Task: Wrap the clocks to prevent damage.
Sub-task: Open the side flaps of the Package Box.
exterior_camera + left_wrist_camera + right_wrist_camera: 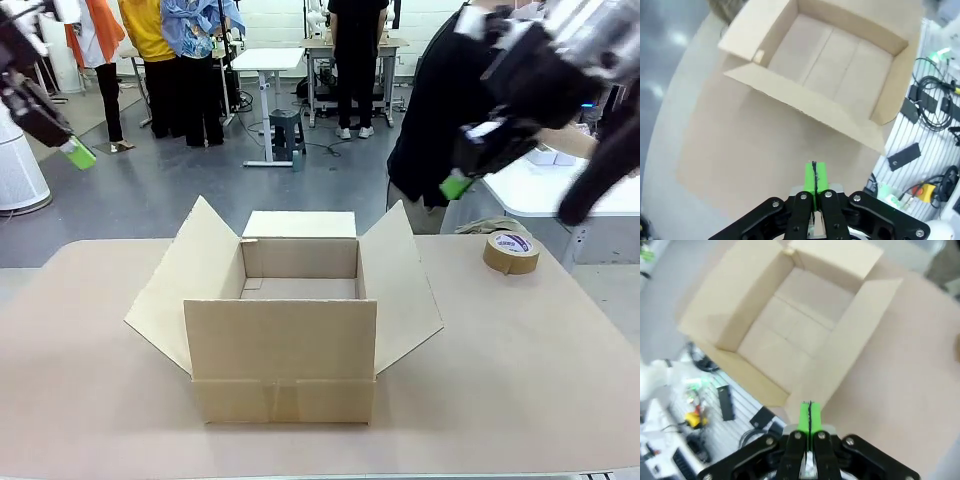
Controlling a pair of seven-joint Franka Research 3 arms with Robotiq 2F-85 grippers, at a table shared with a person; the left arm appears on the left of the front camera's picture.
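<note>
The clocks are out of view. An open cardboard box stands in the middle of the table, flaps spread, and its inside looks bare. My left gripper hangs high at the far left, well off the table, shut with nothing between its green pads. At the upper right my right gripper is raised above the table's far right corner, also shut and holding nothing. Both wrist views look down on the box from above.
A roll of brown tape lies at the table's far right. A person in dark clothes stands behind the right arm. The tan tabletop is bare around the box. Cables and gear lie beyond the near edge.
</note>
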